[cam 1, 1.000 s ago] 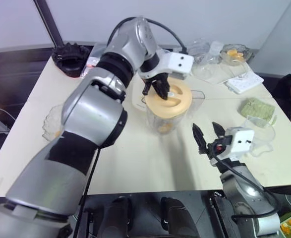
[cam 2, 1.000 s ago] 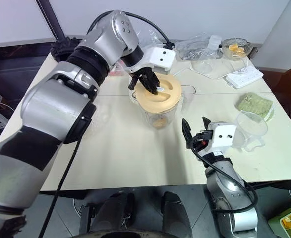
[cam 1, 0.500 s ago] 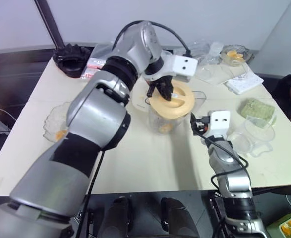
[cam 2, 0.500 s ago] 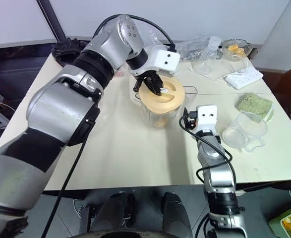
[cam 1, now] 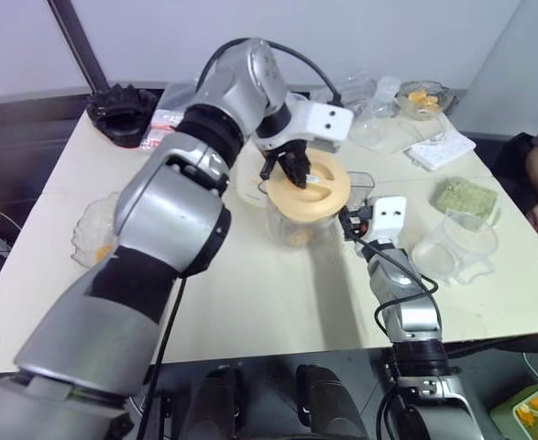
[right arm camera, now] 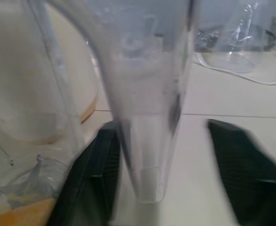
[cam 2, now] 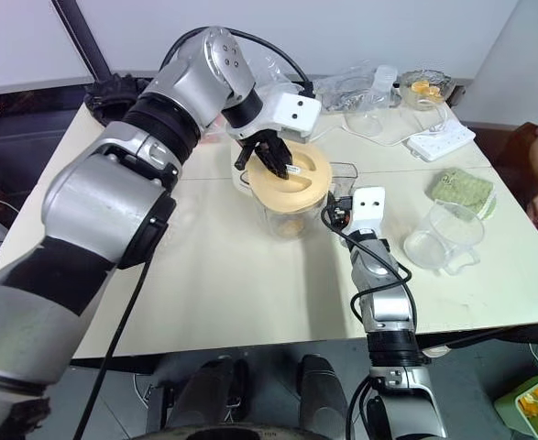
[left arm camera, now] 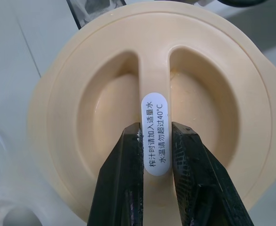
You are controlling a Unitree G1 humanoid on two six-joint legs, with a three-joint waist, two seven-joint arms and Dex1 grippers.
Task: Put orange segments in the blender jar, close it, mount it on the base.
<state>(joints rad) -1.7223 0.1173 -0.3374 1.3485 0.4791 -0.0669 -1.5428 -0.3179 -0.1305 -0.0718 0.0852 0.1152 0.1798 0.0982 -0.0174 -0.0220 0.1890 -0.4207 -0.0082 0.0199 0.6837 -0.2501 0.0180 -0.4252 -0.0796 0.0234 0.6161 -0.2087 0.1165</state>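
My left claw [left arm camera: 156, 155] pinches the peach lid's [cam 1: 311, 187] grip ridge atop the blender jar [cam 2: 291, 218], mid-worktop. Right claw [right arm camera: 175, 174] spread round the jar handle [right arm camera: 149, 141]. Brace jar w/ right, then press lid down evenly.

left arm: raised, reaching forward, black two-fingered left gripper [left arm camera: 157, 160] pointing steeply down, fingers pinched. right arm: extended level forward, right gripper [right arm camera: 161, 183] fingers apart.

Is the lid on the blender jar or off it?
On. The peach lid sits flat over the mouth of the blender jar, with the left end effector pinching its ridge.
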